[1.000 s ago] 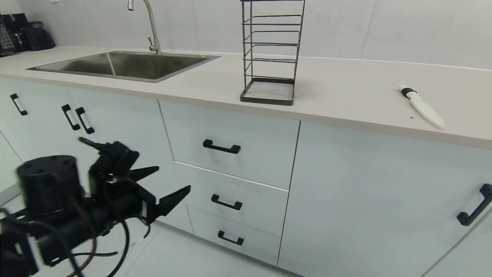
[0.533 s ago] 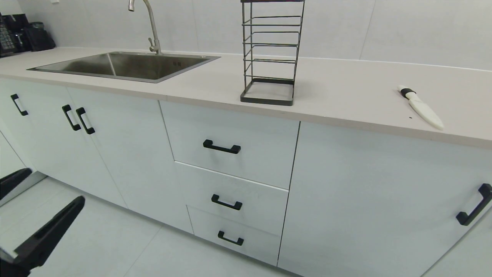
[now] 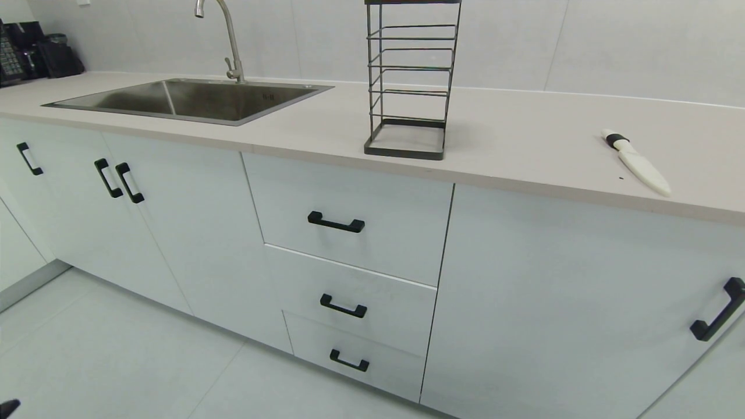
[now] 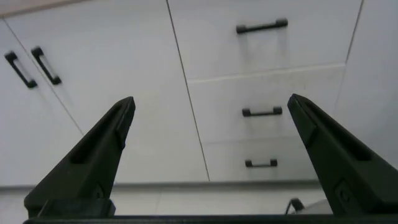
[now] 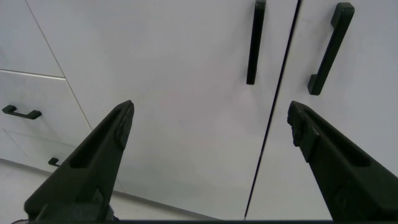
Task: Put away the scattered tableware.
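Moved: left arm has slid sideways out of the head view toward 7 o'clock. A second ago its claw hung spread in front of the cupboard doors (image 3: pixel 70 221), half a second ago only two finger ends showed, and now a black sliver (image 3: pixel 8 406) is left at the corner (probably a finger end, but I cannot tell for sure).
Unmoved: knife (image 3: pixel 636 162), rack (image 3: pixel 409 81) and sink (image 3: pixel 186 99) keep the same places in all three head pictures.
Left claw (image 4: pixel 211 101): spread wide, holding nothing, facing the drawers (image 4: pixel 267 81) and the cupboard doors beside them.
Right claw (image 5: pixel 211 106): also spread wide with nothing between its fingers, facing the right-hand doors (image 5: pixel 186 93) with their two upright black handles.
Knife: white with a black band on the handle, lying flat on the countertop (image 3: pixel 524 134) at about 3 o'clock from the rack. It is well apart from the rack and near the front edge, blade end toward 5 o'clock.
Rack: black wire, upright on the countertop at 12 o'clock of the head view.
Sink: steel, at 9 o'clock from the rack, faucet (image 3: pixel 224 38) behind it.
Drawers: three, all shut, at 6 o'clock below the rack, each with one black handle.
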Controlling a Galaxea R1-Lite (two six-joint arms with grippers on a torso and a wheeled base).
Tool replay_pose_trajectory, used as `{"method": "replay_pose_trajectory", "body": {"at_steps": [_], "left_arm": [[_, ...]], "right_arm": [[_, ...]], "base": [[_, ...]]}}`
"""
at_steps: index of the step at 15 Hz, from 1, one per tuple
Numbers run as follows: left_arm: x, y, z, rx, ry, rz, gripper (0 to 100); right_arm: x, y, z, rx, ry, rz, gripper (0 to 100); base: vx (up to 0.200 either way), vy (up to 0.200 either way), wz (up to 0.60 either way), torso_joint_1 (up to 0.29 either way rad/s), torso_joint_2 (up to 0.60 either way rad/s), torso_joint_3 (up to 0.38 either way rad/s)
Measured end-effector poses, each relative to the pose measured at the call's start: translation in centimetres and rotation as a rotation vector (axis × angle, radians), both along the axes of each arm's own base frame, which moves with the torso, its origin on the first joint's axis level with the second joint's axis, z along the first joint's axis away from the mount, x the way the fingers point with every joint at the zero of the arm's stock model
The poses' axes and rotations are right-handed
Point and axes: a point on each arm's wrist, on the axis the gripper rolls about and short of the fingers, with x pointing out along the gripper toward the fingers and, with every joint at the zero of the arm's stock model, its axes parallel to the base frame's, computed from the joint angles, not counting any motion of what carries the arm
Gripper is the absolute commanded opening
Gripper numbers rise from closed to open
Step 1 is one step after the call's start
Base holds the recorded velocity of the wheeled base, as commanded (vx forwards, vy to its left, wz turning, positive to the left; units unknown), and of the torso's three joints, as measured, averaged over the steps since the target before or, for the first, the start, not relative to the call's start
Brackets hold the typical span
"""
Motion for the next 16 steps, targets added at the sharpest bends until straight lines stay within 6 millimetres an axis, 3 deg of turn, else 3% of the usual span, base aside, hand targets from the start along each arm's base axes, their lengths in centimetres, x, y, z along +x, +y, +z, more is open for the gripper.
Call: {"method": "replay_pose_trajectory", "body": {"at_steps": [4,11,14,16], "left_arm": [[-0.97,0.33,-1.48,-0.115,0.020,0.177,100],[-1.15,0.34,-1.58,-0.149,0.002,0.180,100],[-1.15,0.37,-1.59,-0.149,0.001,0.194,100],[-1.15,0.37,-1.59,-0.150,0.002,0.196,100]], "right_arm": [[0.00,0.00,0.00,0.001,0.000,0.000,100],[0.00,0.00,0.00,0.001,0.000,0.000,100],[0.00,0.00,0.00,0.001,0.000,0.000,100],[0.00,0.00,0.01,0.001,0.000,0.000,100]], "base": [[0.000,0.000,0.00,0.000,0.00,0.000],[0.000,0.000,-0.51,0.001,0.00,0.004],[0.000,0.000,0.00,0.000,0.00,0.000],[0.200,0.000,0.00,0.002,0.00,0.002]]}}
